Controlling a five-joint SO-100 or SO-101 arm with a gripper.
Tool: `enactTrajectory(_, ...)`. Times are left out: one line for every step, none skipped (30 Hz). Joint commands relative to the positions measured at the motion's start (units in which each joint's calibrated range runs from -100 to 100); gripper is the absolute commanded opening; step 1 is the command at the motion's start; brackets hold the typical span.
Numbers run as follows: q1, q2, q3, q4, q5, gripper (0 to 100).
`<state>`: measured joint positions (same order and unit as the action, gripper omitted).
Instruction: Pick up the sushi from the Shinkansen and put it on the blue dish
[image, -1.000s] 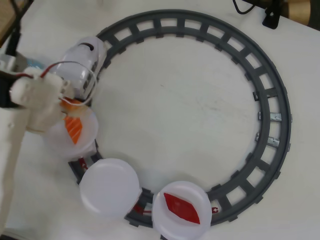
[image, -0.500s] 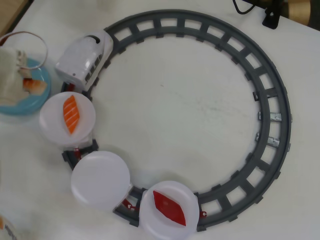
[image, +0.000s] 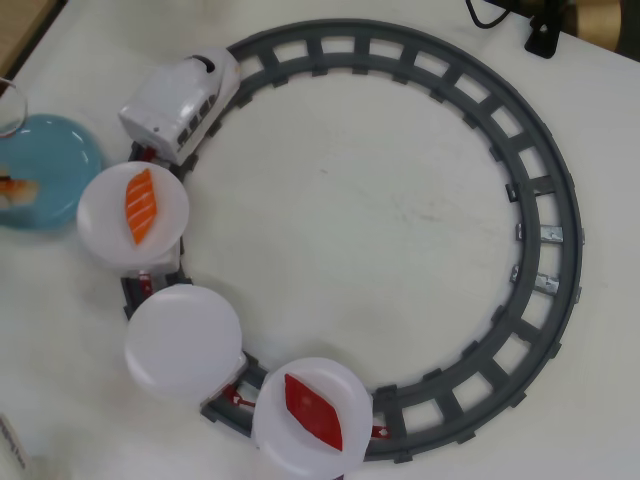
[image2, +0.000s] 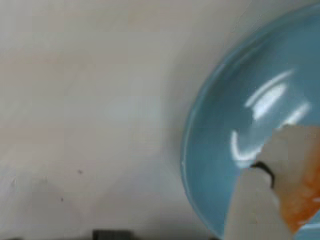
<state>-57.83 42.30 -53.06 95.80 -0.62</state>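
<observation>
Resting on the blue dish (image: 45, 165), the sushi (image: 14, 190) shows in the overhead view only as a sliver of orange and white at the left edge of the picture, cut off by the frame. In the wrist view the same piece (image2: 300, 200) fills the lower right corner, white rice with an orange patch, lying over the glossy blue floor of the dish (image2: 220, 150). A pale blurred shape with a dark mark stands against the sushi there and may be a finger of the claw; whether the claw is closed on the piece, slack around it, or wide cannot be told, since neither view shows the two fingertips clearly.

Judged from this layout, the placing step is in hand or just complete: the sushi is over the dish and off the train. The next move calls for a clean release, if that is not done, and a straight lift away so the piece is not dragged toward the rim.

Farther from the claw, the Shinkansen (image: 180, 105) sits on the grey ring of track (image: 545, 200), pulling three white plates. The nearest plate (image: 108, 215) carries a salmon piece (image: 141, 206), the middle plate (image: 184, 342) is bare, and the last plate (image: 300, 440) holds a dark red piece (image: 313, 410).
</observation>
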Motion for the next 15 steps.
enactTrajectory(0.3,1.1,-2.9,-2.3,1.0,3)
enactTrajectory(0.3,1.6,-2.9,-2.8,1.4,3)
enactTrajectory(0.3,1.9,-2.9,-3.0,1.4,4)
enactTrajectory(0.5,2.3,-3.0,-3.2,1.4,6)
enactTrajectory(0.6,2.5,-3.0,-3.3,1.4,9)
enactTrajectory(0.8,2.5,-3.0,-3.3,1.5,12)
enactTrajectory(1.0,2.5,-3.0,-3.3,1.5,15)
enactTrajectory(1.0,2.5,-3.0,-3.3,1.5,19)
enactTrajectory(1.1,2.5,-3.0,-3.4,1.5,22)
enactTrajectory(1.1,2.6,-3.0,-3.5,1.6,25)
enactTrajectory(1.2,2.7,-2.8,-3.9,1.6,28)
enactTrajectory(1.2,2.7,-2.5,-4.0,1.6,31)
enactTrajectory(1.2,2.7,-2.7,-4.0,1.7,33)
enactTrajectory(1.2,2.7,-2.8,-4.0,2.0,34)
enactTrajectory(1.1,2.6,-2.9,-4.0,2.0,35)
